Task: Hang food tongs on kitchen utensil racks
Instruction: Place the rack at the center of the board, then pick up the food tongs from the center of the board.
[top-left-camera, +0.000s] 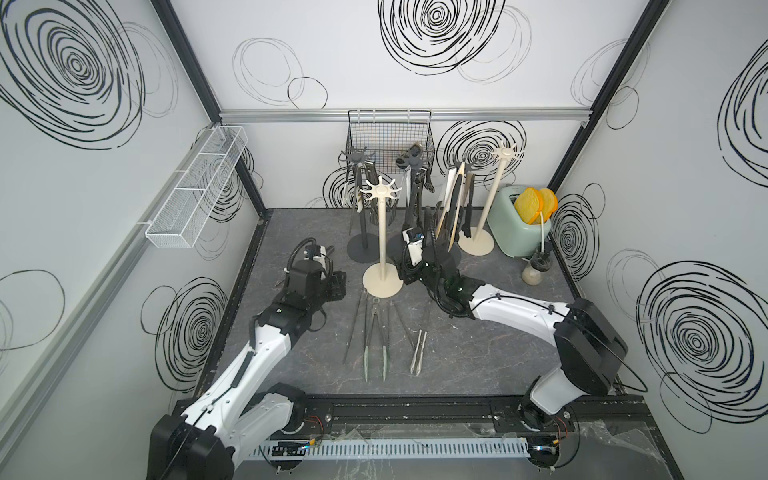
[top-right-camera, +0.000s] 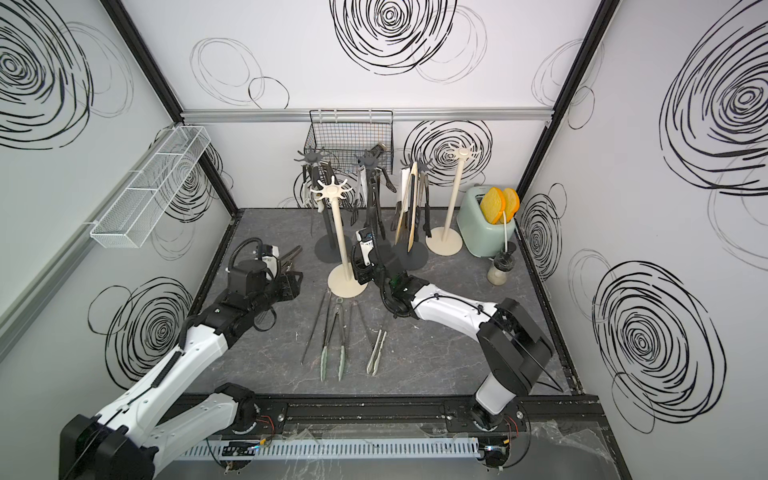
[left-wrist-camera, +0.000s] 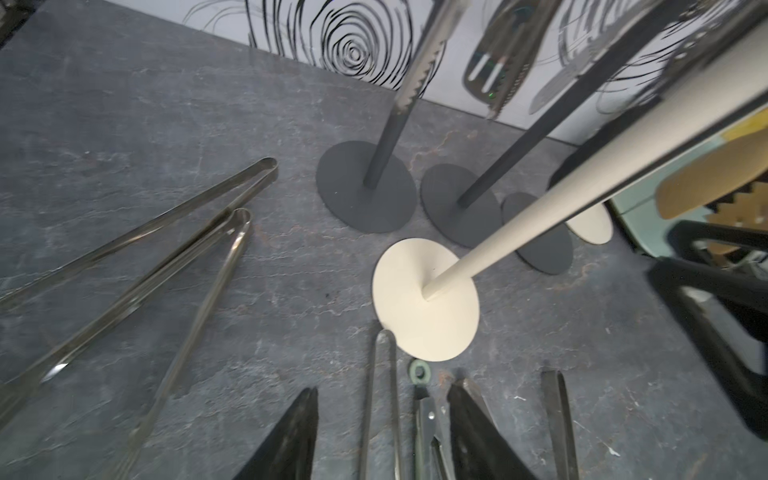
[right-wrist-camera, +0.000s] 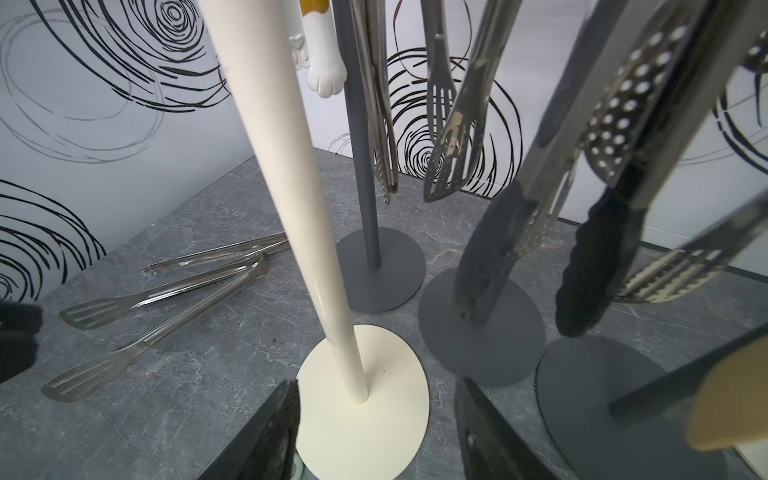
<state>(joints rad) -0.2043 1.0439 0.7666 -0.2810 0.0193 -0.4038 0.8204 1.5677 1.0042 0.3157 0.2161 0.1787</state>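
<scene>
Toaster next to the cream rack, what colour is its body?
The toaster is pale mint green, clearest in a top view.

My left arm (top-left-camera: 266, 349) stretches forward, left gripper (left-wrist-camera: 382, 436) tilted downward, jaws apart, nothing between them. My right arm (top-left-camera: 511, 303) bends inward, and the right gripper (right-wrist-camera: 374, 440) is likewise spread wide and empty.

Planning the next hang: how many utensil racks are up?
5: left grey rack, middle grey rack, right grey rack along the back; front cream rack; back cream rack by the toaster.
</scene>
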